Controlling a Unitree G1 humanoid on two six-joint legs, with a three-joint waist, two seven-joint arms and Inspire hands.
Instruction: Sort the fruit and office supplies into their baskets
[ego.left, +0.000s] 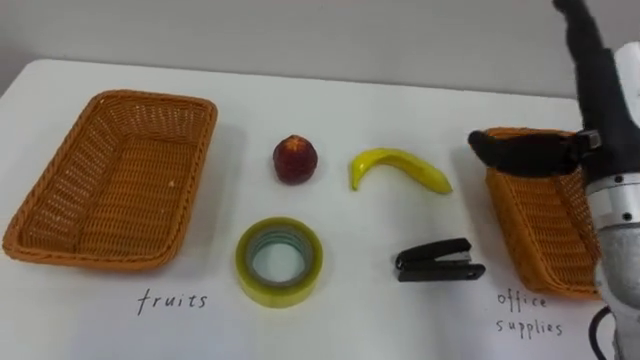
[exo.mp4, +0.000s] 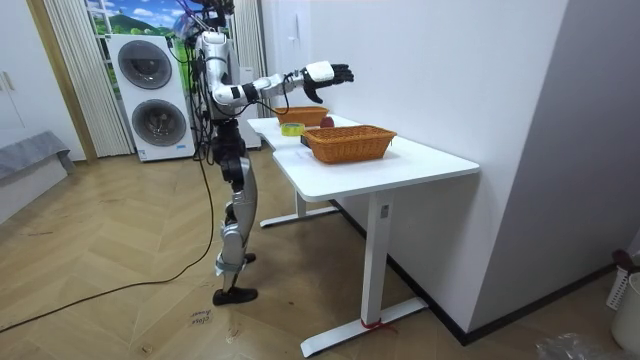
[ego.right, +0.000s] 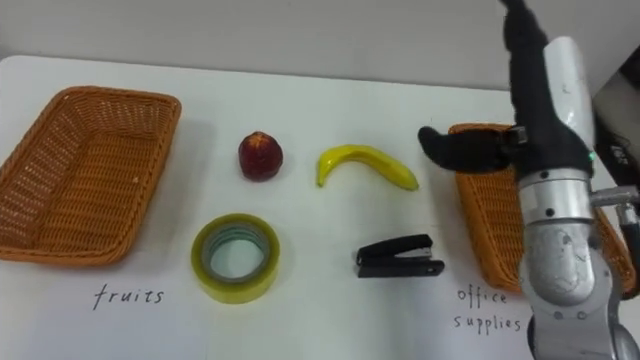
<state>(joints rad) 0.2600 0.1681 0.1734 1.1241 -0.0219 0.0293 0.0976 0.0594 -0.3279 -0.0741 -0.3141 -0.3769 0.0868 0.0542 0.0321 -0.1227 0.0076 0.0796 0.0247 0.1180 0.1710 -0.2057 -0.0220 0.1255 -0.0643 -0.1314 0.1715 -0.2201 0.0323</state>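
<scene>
Peach (ego.left: 295, 159), banana (ego.left: 398, 168), tape roll (ego.left: 280, 293), stapler (ego.left: 437, 260) lie between left basket (ego.left: 120, 200), right basket (ego.left: 540, 220).

A white bench (ego.left: 360, 100) carries a wicker left basket (ego.left: 60, 180) and a wicker right basket (ego.left: 530, 225) at opposite ends, with handwritten labels (ego.left: 172, 299) on the surface before them. Between the baskets lie a red fruit (ego.left: 295, 159) and a banana (ego.left: 398, 168) in the far row. A tape roll (ego.left: 279, 261) and a black stapler (ego.left: 437, 260) lie nearer, all apart.

Handwritten "fruits" (ego.left: 172, 299) sitting on the white table (ego.left: 350, 110) before the left wicker basket (ego.left: 180, 190), "office supplies" (ego.left: 528, 313) sitting before the right wicker basket (ego.left: 530, 230)
</scene>
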